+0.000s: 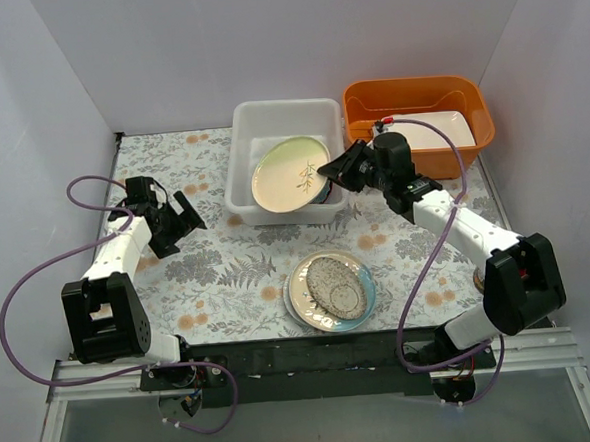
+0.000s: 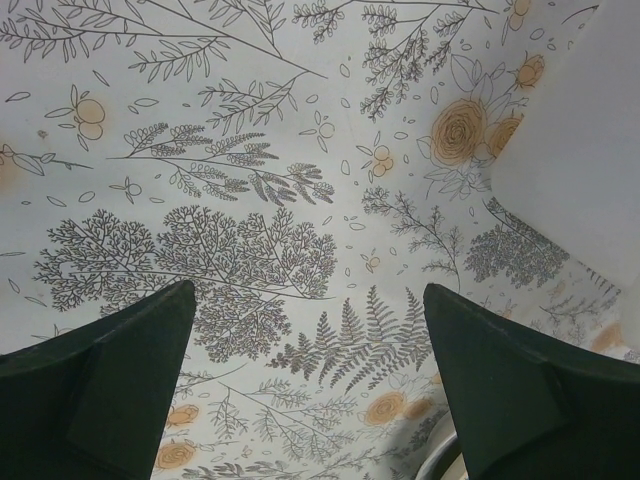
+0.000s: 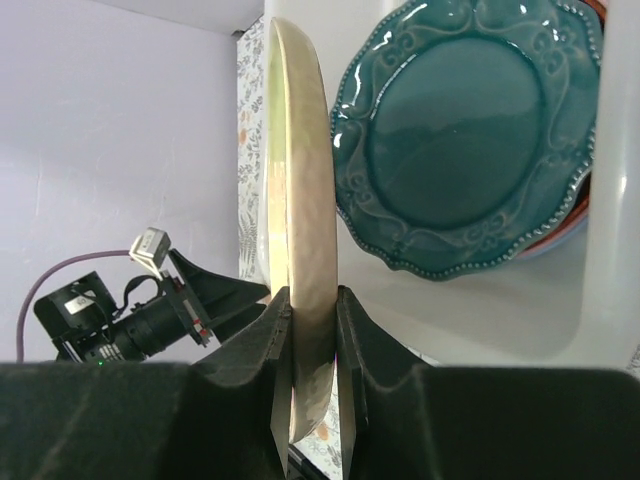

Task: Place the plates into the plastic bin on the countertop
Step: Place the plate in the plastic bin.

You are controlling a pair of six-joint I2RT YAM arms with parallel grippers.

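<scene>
My right gripper [image 1: 330, 176] [image 3: 313, 330] is shut on the rim of a cream plate [image 1: 290, 173] [image 3: 300, 180] with a plant motif. The plate hangs tilted over the white plastic bin [image 1: 244, 179] [image 3: 612, 200]. Inside the bin lies a teal plate [image 3: 465, 140], with red-brown and light blue rims showing under it. A stack of plates [image 1: 329, 291], topped by a speckled one, rests on the countertop [image 1: 238, 275] [image 2: 250, 200] in front of the bin. My left gripper [image 1: 180, 220] [image 2: 308, 288] hovers open over the bare countertop, left of the bin, with nothing between its fingers.
An orange tub [image 1: 468, 100] holding a white rectangular dish [image 1: 438, 130] stands at the back right, beside the bin. White walls close in the left, back and right sides. The bin's outer wall [image 2: 580, 150] shows at the right of the left wrist view.
</scene>
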